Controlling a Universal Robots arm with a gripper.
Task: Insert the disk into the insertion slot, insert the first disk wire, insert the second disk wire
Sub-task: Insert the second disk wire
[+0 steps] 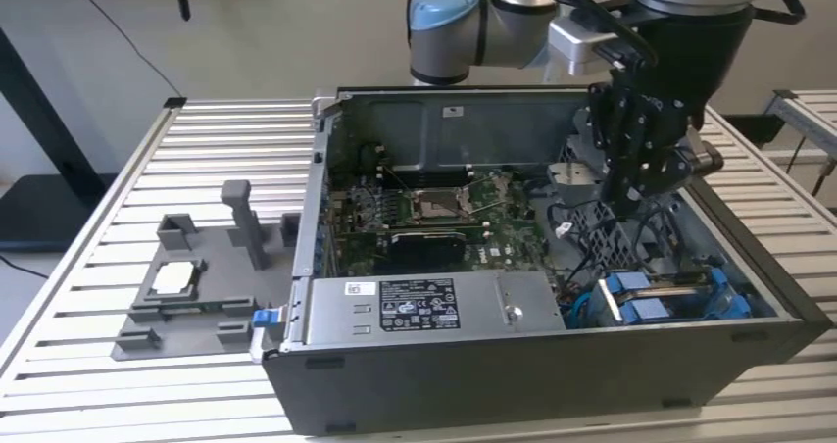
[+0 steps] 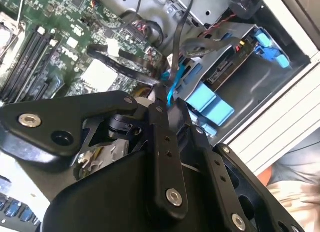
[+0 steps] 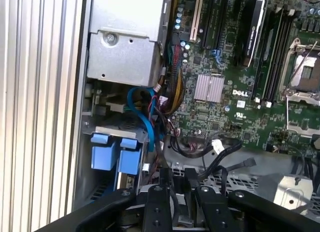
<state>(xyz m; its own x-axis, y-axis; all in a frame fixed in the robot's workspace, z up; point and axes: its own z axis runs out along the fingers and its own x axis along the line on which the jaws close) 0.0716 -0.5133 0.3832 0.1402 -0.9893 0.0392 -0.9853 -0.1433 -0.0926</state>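
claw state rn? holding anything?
The claw: partly open, apparently holding nothing.

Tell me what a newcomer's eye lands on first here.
The open black computer case sits on the slatted table, its green motherboard exposed. The black claw reaches down inside at the exterior view's right, among dark cables. Near it, bright blue tabs mark the drive bay in the case's near corner.
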